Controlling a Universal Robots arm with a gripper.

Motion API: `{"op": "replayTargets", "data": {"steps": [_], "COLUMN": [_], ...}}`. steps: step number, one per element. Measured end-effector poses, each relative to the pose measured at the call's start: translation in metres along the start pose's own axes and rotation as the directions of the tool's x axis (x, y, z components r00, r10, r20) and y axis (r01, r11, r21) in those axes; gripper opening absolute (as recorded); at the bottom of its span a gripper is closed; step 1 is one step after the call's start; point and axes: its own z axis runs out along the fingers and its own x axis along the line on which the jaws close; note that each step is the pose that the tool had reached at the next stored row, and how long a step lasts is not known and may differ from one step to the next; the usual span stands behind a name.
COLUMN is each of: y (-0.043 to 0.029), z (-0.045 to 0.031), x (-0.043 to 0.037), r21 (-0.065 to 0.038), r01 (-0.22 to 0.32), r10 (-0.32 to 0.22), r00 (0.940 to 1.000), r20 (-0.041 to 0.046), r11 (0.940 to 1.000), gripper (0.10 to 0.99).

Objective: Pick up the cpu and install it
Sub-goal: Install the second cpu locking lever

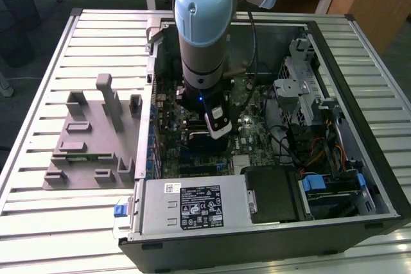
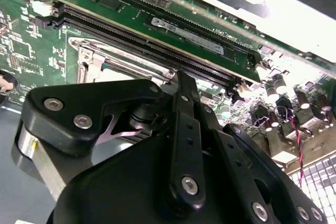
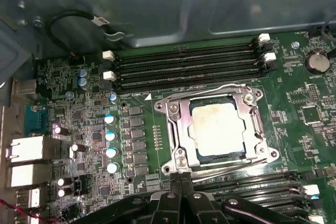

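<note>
Shiny silver square cpu (image 3: 218,128) already sits inside the metal socket frame (image 3: 178,129) on the green motherboard (install step seemingly placed), black gripper (image 3: 181,195) just beside the frame, jaws together, holding nothing.

We note the black gripper (image 2: 178,129) body low over the green circuit board (image 2: 31,45). Just beyond it sits a metal socket frame (image 2: 105,59), beside long black memory slots (image 2: 157,45). Capacitors (image 2: 278,90) stand nearby.
</note>
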Motion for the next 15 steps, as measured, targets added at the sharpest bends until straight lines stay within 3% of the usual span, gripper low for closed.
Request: {"op": "replayTargets", "data": {"steps": [5,15], "y": [-0.0013,-0.0023], "z": [0.0042,0.0099], "x": [0.0001,0.0027], "r21": [-0.014,-0.02], "r01": [-0.001,-0.002], "r10": [0.001,0.002], "r00": [1.0,1.0], "r20": [-0.0044,-0.0057], "r11": [0.9999,0.9998], "gripper": [0.106,0.106]}}
